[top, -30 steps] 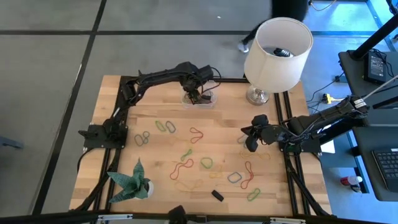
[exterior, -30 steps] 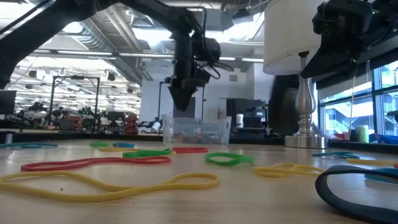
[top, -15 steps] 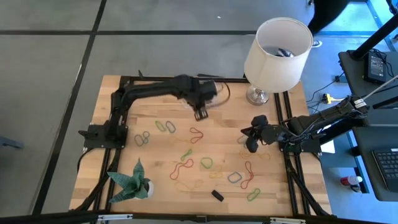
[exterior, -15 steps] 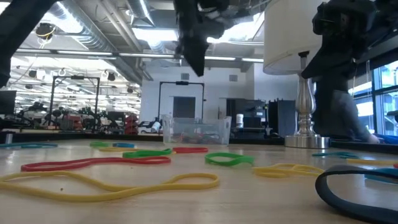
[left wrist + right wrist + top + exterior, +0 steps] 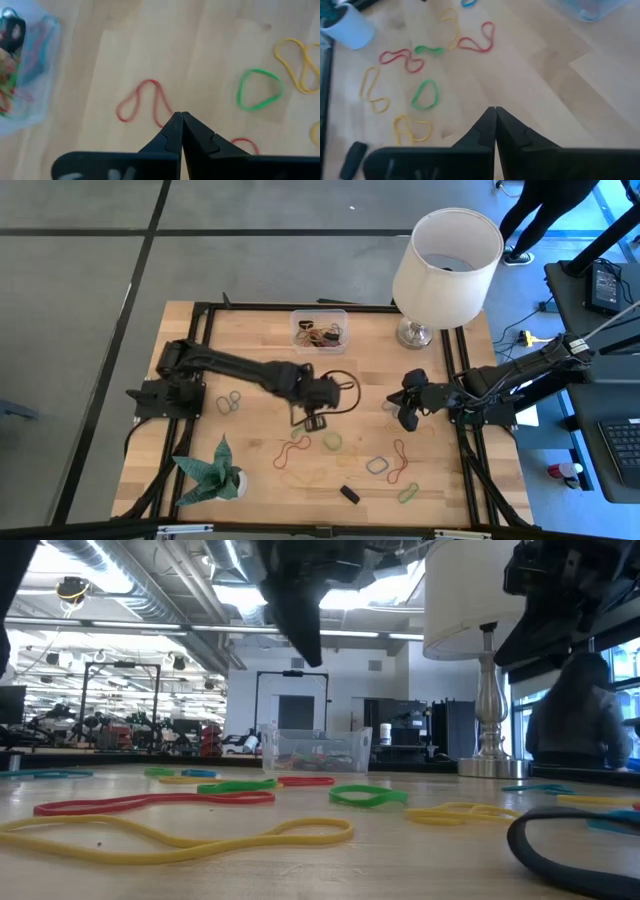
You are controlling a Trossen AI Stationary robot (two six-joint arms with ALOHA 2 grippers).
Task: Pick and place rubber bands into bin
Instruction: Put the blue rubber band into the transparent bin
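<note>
The left claw [image 5: 313, 420] hangs over the middle of the surface [image 5: 250, 480], well in front of the bin [image 5: 320, 331], its fingers pressed together with nothing between them; the left wrist view shows the tips meeting just above a twisted red band [image 5: 142, 102], with a green loop [image 5: 259, 90] a little off to one side. The right claw [image 5: 407, 420] waits near the lamp [image 5: 445, 265], in front of its base, likewise pressed together and empty. The likeliest trouble, as I judge it, is a missed pick: the bands lie flat and thin on the wood, so fingers that descend already closed will only push one aside, and fingers that open too little or land off the strand will pinch air or scrape the surface. A twisted band could also snag on one finger and spring away, or drag a neighbour along, since several loops near the red one lie close together. On the carry to the bin a loosely pinched band may slip out short of the rim. The bin, a clear box at the far edge beside the lamp, already holds a tangle of bands [image 5: 322, 335] in several colours. Many more remain scattered on the surface in front of it, between the two claws and toward the near edge, so the task looks far from finished.
</note>
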